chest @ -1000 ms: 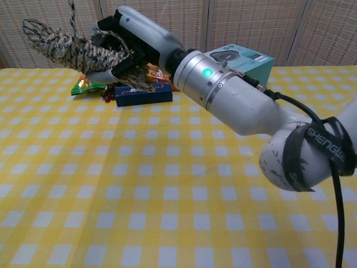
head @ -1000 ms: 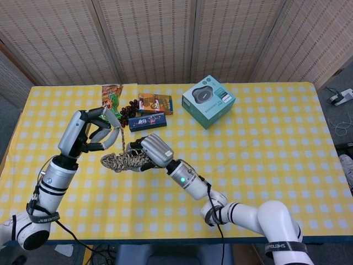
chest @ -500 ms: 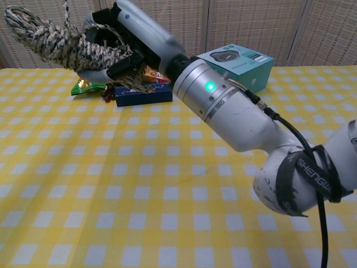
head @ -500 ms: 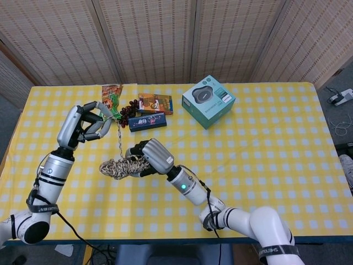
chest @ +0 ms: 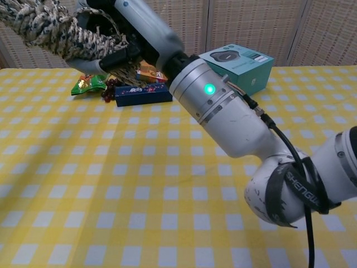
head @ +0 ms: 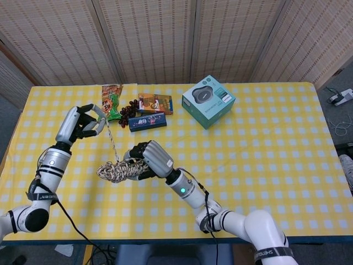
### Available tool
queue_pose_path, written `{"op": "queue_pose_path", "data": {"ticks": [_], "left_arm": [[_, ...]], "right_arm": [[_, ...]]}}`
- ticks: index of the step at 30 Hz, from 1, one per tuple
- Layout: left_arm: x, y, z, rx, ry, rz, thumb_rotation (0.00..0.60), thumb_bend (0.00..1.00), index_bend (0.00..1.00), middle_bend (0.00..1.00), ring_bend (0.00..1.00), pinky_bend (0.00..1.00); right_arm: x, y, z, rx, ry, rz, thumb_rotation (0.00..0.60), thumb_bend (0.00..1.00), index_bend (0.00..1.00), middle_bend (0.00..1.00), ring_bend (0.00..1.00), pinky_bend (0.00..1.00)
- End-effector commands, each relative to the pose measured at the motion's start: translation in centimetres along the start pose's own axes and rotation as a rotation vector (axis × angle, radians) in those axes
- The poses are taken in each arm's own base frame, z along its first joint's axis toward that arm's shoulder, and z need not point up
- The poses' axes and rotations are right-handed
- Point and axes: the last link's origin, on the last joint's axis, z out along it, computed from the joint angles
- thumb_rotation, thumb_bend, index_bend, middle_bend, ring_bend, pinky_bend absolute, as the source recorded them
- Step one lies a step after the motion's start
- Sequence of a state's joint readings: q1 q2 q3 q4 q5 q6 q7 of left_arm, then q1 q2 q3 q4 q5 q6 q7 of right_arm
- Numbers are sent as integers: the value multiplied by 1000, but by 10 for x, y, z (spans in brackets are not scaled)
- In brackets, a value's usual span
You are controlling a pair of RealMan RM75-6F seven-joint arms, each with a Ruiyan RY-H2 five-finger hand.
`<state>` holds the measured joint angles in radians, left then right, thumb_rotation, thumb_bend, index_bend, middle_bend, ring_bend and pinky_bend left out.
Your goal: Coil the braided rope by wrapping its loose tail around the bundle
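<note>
My right hand (head: 151,158) grips a bundle of tan and black braided rope (head: 117,169), held above the yellow checked table (head: 265,138). In the chest view the right hand (chest: 125,33) and the rope bundle (chest: 47,29) fill the top left corner. The loose tail (head: 112,142) runs taut from the bundle up to my left hand (head: 83,122), which pinches its end out at the left. The chest view does not show the left hand.
At the back of the table lie a green snack packet (head: 112,98), dark grapes (head: 128,109), a dark blue box (head: 146,121), an orange box (head: 155,103) and a teal speaker box (head: 208,101). My right forearm (chest: 234,120) crosses the chest view.
My left hand has lowered and pulled the tail away to the left, stretching it out. My right hand has risen slightly and shifted left with the bundle.
</note>
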<state>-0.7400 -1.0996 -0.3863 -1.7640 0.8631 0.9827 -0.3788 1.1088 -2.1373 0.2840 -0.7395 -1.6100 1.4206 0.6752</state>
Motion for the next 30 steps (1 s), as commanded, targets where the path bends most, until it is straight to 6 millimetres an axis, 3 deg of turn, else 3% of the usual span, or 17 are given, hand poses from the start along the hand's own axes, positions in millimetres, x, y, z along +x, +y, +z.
{"op": "queue_pose_path", "data": {"ticks": [1,9,30], "left_arm": [[-1,-9,4,41,-5,38,600,425,640,1000,1000,1000],[4,-26,5,110,3,129,600,426,640,1000,1000,1000],[-4,-34,-23,90,-115,309,600,425,625,1000,987,1000]], "right_arm": [[1,-3,1,14,30,13,600,195,943,741,682,698],[11,-5,4,35,119,11,600,202,946,746,686,698],[31,4,15,-18,267,-47,600,245,946,746,688,699]]}}
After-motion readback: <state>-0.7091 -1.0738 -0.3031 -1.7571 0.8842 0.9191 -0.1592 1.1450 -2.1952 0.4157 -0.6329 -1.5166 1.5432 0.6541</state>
